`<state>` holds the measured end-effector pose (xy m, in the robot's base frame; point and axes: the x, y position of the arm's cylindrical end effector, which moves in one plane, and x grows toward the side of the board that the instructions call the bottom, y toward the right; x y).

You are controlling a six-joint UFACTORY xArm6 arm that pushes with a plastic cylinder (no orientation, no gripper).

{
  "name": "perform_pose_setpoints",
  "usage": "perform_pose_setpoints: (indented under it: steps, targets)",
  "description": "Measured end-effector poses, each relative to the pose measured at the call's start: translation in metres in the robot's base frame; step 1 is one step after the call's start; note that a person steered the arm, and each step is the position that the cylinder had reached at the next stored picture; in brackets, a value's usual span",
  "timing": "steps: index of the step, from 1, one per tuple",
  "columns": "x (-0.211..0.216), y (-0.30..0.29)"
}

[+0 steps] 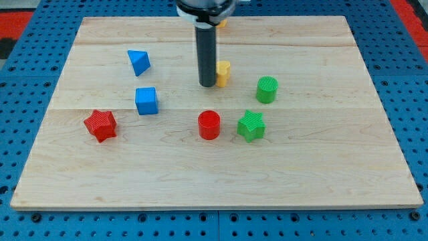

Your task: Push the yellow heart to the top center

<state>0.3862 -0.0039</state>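
The yellow heart (223,72) lies on the wooden board a little above the middle, partly hidden behind my rod. My tip (206,85) rests on the board just to the left of the heart, touching or almost touching its left side. A second yellow block (223,23) shows only as a sliver at the top centre, mostly hidden behind the rod's upper part.
A blue triangle (139,61) and a blue cube (146,101) lie to the left. A red star (101,125) is at lower left. A red cylinder (209,125), a green star (251,126) and a green cylinder (267,89) lie below and right of the heart.
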Motion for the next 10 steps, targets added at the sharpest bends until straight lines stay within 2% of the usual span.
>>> perform_pose_setpoints:
  steps: [1, 4, 5, 6, 9, 10]
  targets:
    - [0.001, 0.024]
    - [-0.067, 0.036]
    - [-0.043, 0.055]
    - [-0.045, 0.071]
    - [-0.093, 0.043]
    - [-0.096, 0.043]
